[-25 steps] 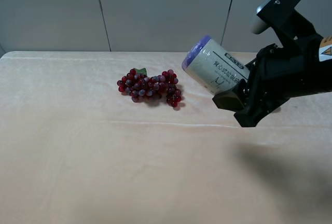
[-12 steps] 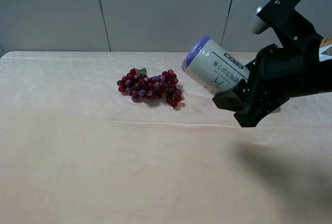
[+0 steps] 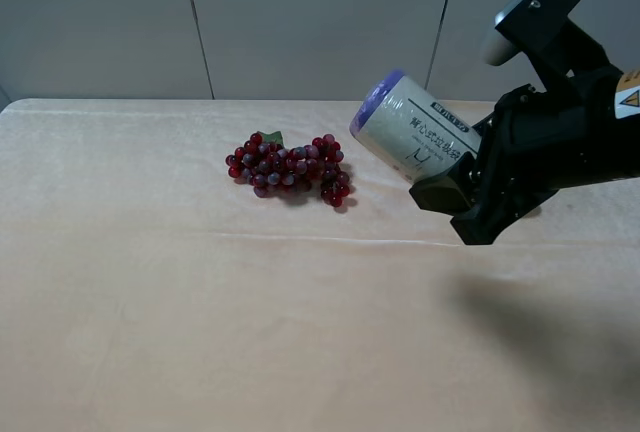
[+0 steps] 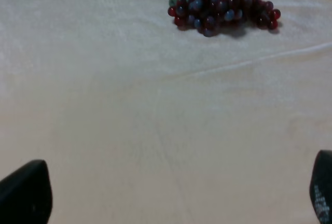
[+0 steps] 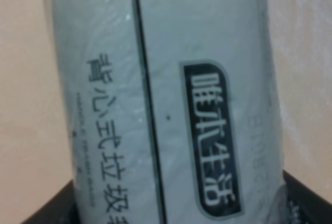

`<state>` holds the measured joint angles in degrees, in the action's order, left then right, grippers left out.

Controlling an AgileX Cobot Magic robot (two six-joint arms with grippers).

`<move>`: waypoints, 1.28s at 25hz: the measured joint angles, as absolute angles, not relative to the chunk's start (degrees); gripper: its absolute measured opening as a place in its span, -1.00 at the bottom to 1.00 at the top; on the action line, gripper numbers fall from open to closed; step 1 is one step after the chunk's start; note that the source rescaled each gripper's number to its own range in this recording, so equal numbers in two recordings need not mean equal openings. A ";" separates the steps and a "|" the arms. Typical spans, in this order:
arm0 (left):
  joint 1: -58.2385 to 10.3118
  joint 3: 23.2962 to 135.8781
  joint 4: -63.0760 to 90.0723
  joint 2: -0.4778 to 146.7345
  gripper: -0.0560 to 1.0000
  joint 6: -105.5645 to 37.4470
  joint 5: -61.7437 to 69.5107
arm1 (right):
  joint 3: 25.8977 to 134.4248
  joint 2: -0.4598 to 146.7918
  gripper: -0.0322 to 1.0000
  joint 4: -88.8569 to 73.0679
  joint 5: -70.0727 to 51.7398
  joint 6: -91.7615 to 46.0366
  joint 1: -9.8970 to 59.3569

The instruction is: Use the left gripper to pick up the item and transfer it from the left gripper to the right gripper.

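Nothing in the high view has moved since a moment ago: the roll, the arm and the grapes all sit just where they were. Nearest, the tabletop [image 3: 200,332] is bare, with only a soft shadow on the right. The left gripper [image 4: 174,203] does not show in the high view. Its own camera shows its jaws spread wide with nothing between them. Farther back on the right, the right gripper [image 3: 472,164] has its jaws clamped around one end of the roll [image 3: 415,132]. So the roll is up in the air, tilted, with its purple end pointing toward the grapes [image 3: 288,168]. Those lie on the tabletop near the back. I think the pass is done, because only the right jaws hold the roll. The left gripper is still moving, so this does not look like the job's end.
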<state>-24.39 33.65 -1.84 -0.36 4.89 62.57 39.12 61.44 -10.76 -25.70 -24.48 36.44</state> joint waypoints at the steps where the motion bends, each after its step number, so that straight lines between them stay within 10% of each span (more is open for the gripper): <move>1: -24.39 32.42 -1.66 -0.36 1.00 4.65 61.72 | 39.12 61.44 -0.93 -10.76 -25.70 -24.48 36.44; 16: -22.87 28.53 -3.74 -0.36 1.00 4.59 60.86 | 39.12 61.44 -0.93 -10.80 -25.84 -21.43 36.44; 32: 8.28 28.46 -3.87 -0.36 1.00 4.55 60.86 | 39.12 63.61 -0.93 -3.78 -29.83 -6.27 36.44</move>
<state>8.28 28.46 -3.87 -0.36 4.55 60.86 39.12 63.61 -3.78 -29.83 -6.27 36.44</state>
